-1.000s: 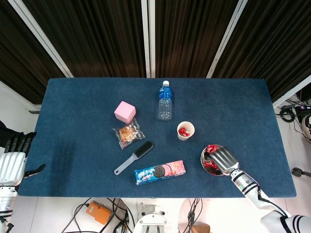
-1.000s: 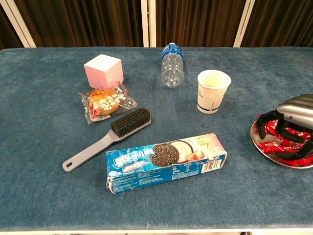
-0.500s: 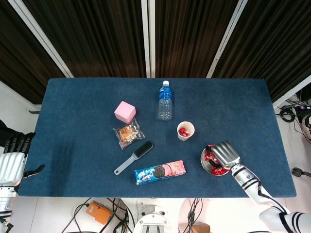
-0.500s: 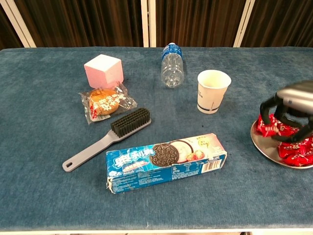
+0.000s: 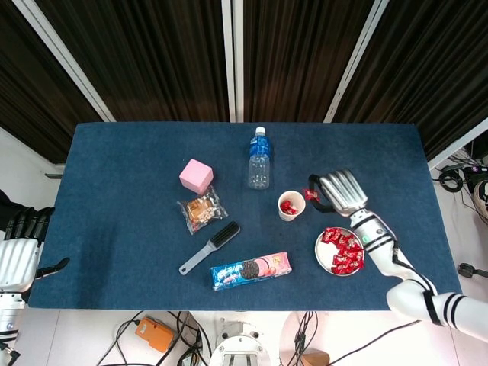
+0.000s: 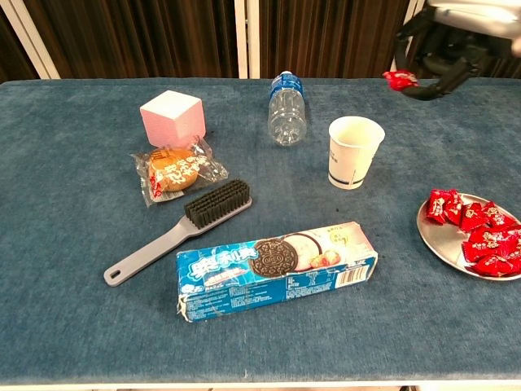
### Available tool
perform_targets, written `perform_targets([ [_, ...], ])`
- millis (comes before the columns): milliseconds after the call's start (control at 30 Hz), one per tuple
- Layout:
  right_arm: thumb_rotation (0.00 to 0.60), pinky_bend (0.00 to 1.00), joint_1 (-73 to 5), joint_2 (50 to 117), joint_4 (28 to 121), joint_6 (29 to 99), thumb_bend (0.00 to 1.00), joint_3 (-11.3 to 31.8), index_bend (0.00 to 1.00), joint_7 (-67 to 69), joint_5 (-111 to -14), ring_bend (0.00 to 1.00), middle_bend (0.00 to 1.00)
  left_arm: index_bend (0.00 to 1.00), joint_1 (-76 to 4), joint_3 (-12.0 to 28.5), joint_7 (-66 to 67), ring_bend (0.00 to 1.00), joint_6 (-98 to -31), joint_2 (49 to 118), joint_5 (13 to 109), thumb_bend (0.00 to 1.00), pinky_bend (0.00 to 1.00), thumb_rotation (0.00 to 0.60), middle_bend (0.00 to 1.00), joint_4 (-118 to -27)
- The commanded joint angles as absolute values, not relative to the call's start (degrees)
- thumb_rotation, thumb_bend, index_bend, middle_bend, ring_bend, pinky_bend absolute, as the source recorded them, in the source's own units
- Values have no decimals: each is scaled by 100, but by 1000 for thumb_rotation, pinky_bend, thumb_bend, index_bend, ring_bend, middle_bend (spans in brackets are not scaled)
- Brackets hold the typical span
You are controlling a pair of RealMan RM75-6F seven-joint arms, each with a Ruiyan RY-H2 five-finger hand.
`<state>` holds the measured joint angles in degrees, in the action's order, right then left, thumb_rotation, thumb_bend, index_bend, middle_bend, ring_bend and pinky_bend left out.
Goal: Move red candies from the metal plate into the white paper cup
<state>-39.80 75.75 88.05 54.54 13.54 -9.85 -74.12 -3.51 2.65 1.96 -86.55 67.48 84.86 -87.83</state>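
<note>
My right hand (image 5: 338, 191) (image 6: 444, 41) is raised just right of the white paper cup (image 5: 290, 205) (image 6: 354, 151) and pinches one red candy (image 5: 311, 195) (image 6: 399, 79) at its fingertips. Red candies (image 5: 288, 207) lie inside the cup in the head view. The metal plate (image 5: 323, 255) (image 6: 435, 238) at the front right holds several more red candies (image 5: 345, 250) (image 6: 480, 236). My left hand (image 5: 21, 248) hangs off the table's front left corner, holding nothing, fingers spread.
A water bottle (image 5: 259, 159) (image 6: 286, 109) lies behind the cup. A pink cube (image 5: 196, 175), a wrapped snack (image 5: 201, 210), a grey brush (image 5: 210, 247) and a cookie pack (image 5: 251, 270) (image 6: 277, 270) fill the table's middle and left.
My right hand rose off the metal plate with a red candy and travelled back-left, stopping high beside the cup. The left hand stayed put.
</note>
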Motion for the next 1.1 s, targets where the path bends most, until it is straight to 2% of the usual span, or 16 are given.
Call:
perform_targets([
  [33, 600, 1000, -4335, 7878, 8559, 5064, 549, 1470, 609, -1300, -7037, 1000, 906, 72, -353, 265, 203, 0, -8636, 6751, 8469, 0, 0, 600, 96, -8782],
  [400, 600, 1000, -4695, 8390, 8118, 4695, 549, 1284, 544, -1556, -6751, 1000, 906, 72, -345, 275, 180, 0, -8630, 6738, 8432, 0, 0, 600, 95, -8740],
  [600, 600, 1000, -4641, 8279, 8216, 4785, 549, 1162, 404, -1602, -6776, 1000, 906, 72, -322, 272, 136, 0, -8643, 6750, 8414, 0, 0, 600, 96, -8703],
  [700, 600, 1000, -4543, 8137, 8352, 4953, 548, 1141, 374, -1516, -6854, 1000, 906, 72, -328, 269, 125, 0, -8639, 6761, 8430, 0, 0, 600, 96, -8690],
  [867, 600, 1000, -4179, 7715, 8793, 5491, 549, 994, 404, -1338, -7199, 1000, 906, 72, -339, 273, 117, 0, -8668, 6764, 8482, 0, 0, 600, 96, -8692],
  [1100, 600, 1000, -3462, 7159, 9226, 6082, 477, 359, 487, -1447, -7606, 1000, 906, 72, -350, 259, 103, 0, -8661, 6797, 8518, 0, 0, 600, 95, -8688],
])
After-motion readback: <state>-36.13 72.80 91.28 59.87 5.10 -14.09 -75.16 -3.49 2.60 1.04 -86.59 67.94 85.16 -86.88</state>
